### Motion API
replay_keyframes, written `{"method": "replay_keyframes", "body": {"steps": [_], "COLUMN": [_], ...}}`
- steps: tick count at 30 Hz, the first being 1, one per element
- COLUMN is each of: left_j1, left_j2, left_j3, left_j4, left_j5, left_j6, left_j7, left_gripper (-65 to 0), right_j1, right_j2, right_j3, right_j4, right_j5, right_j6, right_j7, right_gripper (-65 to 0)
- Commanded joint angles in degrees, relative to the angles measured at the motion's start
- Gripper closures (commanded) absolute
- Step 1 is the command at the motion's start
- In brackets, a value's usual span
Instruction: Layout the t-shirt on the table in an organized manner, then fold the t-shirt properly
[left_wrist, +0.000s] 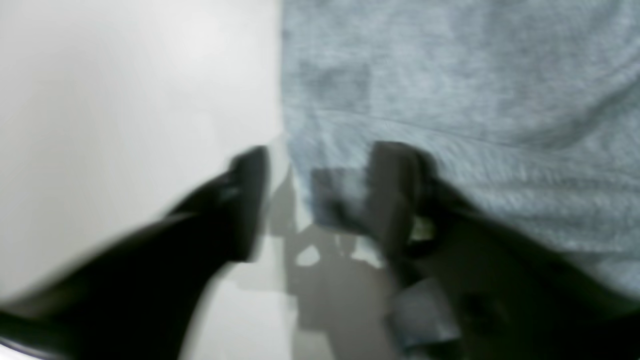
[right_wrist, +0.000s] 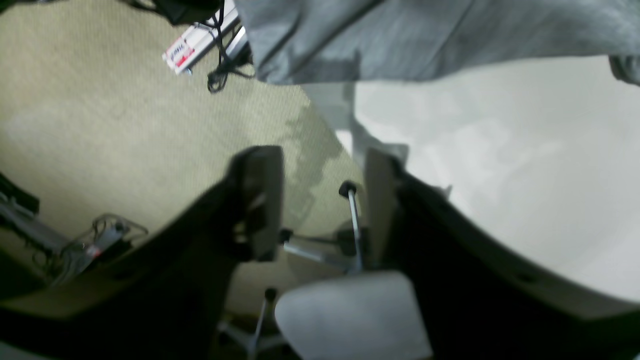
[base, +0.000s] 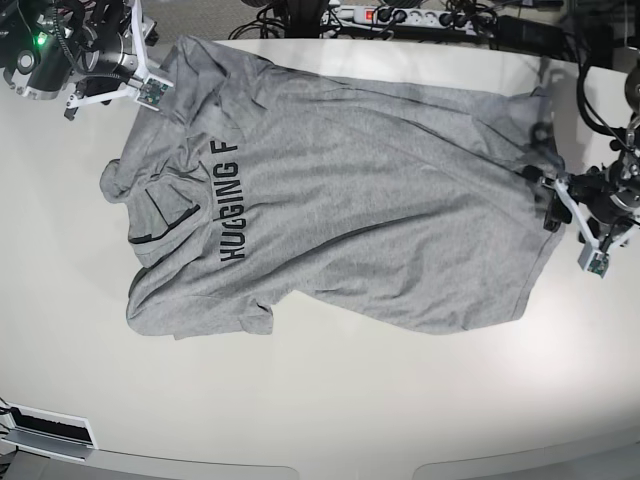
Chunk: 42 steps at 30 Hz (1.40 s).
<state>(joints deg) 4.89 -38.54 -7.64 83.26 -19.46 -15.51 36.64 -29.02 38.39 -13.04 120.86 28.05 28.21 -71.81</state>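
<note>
Shirt work is only partly done, I think. The t-shirt (base: 350, 200) lies spread out on the table (base: 330, 400), front side up, so I can read the black letters. But it is not neat yet. The collar end is bunched and wrinkled, the sleeve at the far corner is crumpled, and long creases run across the body. No fold is made. So I judge the laying-out is nearly there, with some smoothing left, and all the folding is left to do.

The shirt lies sideways in the base view. Its long line runs from one side of the picture to the other. The collar points to that view's left and the bottom hem points to that view's right. It sits a bit crooked, with the top corner close to the far table edge.

My left gripper (left_wrist: 320, 195) is at the hem end. Its jaws are apart, with one finger over the bare table and one over the grey cloth edge. The picture is blurry, but I see no cloth pinched between them.

My right gripper (right_wrist: 322, 200) is by the far sleeve corner. Its jaws are apart too and nothing is between them. The shirt hangs just past its tips, over the table edge.
</note>
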Motion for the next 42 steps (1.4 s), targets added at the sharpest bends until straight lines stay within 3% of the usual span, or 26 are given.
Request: {"method": "replay_keyframes", "body": {"steps": [1,6,9,15,18,22,28,35,38,42], "left_j1": [-0.94,-0.94,-0.94,-0.68,-0.61,-0.61,-0.09,0.35,0.35,0.35], "left_j2": [-1.92,-4.83,-5.9,-6.08,-6.08,-6.08,-6.38,-6.54,-6.56,-6.56], "left_j3": [-0.74,-0.74,-0.74,-0.74,-0.74,-0.74,-0.74,-0.74,-0.74,-0.74], "left_j4": [0.85,0.85,0.87,0.85,0.85,0.87,0.87,0.85,0.85,0.85], "left_j5": [-0.13,-1.03,-3.61,-13.11,-14.32,-16.28,-26.69,-28.76,-28.87,-28.89], "left_j6": [0.04,-0.52,-2.21,-11.37,-13.55,-17.18,-24.3,-24.49,-24.49,-24.49], "left_j7": [-0.96,0.2,3.15,9.94,11.41,13.7,21.75,21.68,21.73,21.75], "left_gripper": [-41.8,-41.8,-41.8,-41.8,-41.8,-41.8,-41.8,-41.8,-41.8,-41.8], "right_j1": [0.35,0.46,1.01,2.69,2.67,2.67,2.67,3.41,3.98,4.24], "right_j2": [0.81,0.68,-0.52,-5.33,-7.56,-8.55,-9.03,-9.18,-9.18,-9.18], "right_j3": [0.28,0.28,0.28,0.28,0.28,0.28,0.28,0.28,0.28,0.28], "right_j4": [0.98,0.98,0.96,0.94,0.9,0.79,-3.34,-6.64,-6.64,-6.6], "right_j5": [0.22,0.22,0.0,-1.97,-5.07,-7.78,-9.88,-9.9,-9.9,-9.84], "right_j6": [-0.22,-2.49,-2.71,-2.78,-4.26,-6.88,-8.24,-7.63,-6.01,-2.08], "right_j7": [1.55,9.57,11.26,14.49,16.52,18.51,20.24,22.12,21.88,21.11], "right_gripper": [-31.4,-31.4,-31.5,-32.2,-38.3,-39.4,-39.4,-38.9,-30.0,0.0]}}
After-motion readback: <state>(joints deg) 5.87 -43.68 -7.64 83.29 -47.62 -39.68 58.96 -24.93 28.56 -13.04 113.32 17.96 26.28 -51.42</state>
